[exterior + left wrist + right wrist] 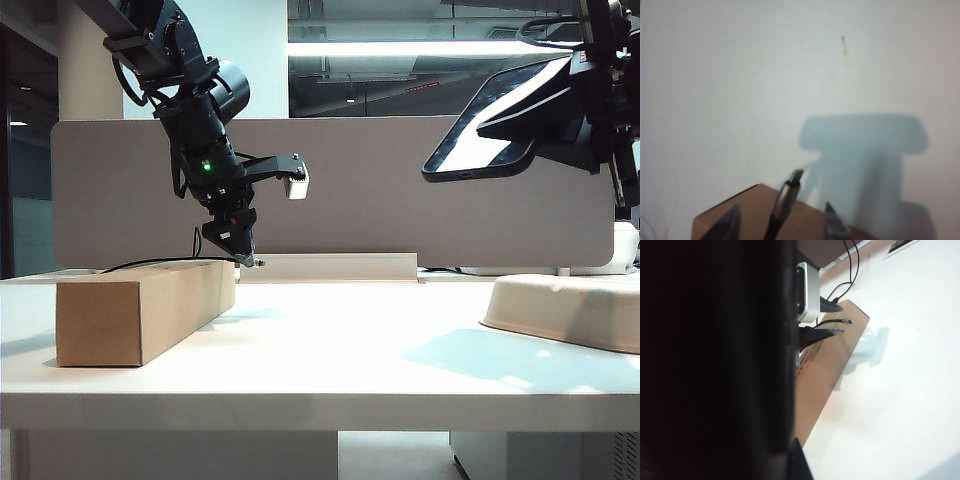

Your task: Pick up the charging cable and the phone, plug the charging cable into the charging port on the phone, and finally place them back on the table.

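Standing spread-fingered with the left hand [262, 222] around the charging cable [785, 202] plug above the box [140, 305], gripping the phone [495, 125] aloft in the right hand [590, 120], likely needing pinching next.

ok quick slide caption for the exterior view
Left gripper open over the charging cable plug on the cardboard box; right gripper holds the phone aloft.

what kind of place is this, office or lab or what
Probably an office used as a robot test bench: a wide white desk with a grey partition panel along its back, long ceiling strip lights behind, and two black robot arms working over it.
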Robot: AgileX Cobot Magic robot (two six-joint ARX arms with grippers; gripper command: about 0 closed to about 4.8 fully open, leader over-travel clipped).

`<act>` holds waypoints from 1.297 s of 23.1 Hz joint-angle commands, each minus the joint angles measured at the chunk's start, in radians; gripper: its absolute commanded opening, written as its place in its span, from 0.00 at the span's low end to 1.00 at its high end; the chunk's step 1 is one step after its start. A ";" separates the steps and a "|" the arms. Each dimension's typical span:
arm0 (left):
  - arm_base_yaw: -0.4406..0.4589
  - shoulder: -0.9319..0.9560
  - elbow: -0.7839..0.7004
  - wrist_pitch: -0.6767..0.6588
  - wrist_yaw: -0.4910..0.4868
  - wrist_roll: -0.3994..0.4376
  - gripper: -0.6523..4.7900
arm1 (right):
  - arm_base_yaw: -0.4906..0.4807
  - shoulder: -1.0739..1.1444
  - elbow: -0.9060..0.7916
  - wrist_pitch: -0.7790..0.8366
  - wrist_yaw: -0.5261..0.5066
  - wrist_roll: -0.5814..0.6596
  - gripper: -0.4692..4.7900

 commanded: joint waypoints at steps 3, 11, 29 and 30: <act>-0.003 0.018 0.004 0.006 -0.002 0.022 0.49 | -0.001 -0.006 0.005 0.039 -0.007 -0.008 0.09; -0.002 0.035 0.004 0.010 -0.026 0.022 0.36 | -0.001 -0.006 0.005 0.039 -0.007 -0.007 0.09; -0.005 -0.035 0.029 0.013 0.081 -0.195 0.11 | -0.001 -0.006 0.005 0.046 -0.003 -0.008 0.09; -0.005 -0.051 0.029 0.013 0.127 -0.256 0.11 | -0.001 -0.006 0.006 0.051 -0.003 -0.008 0.09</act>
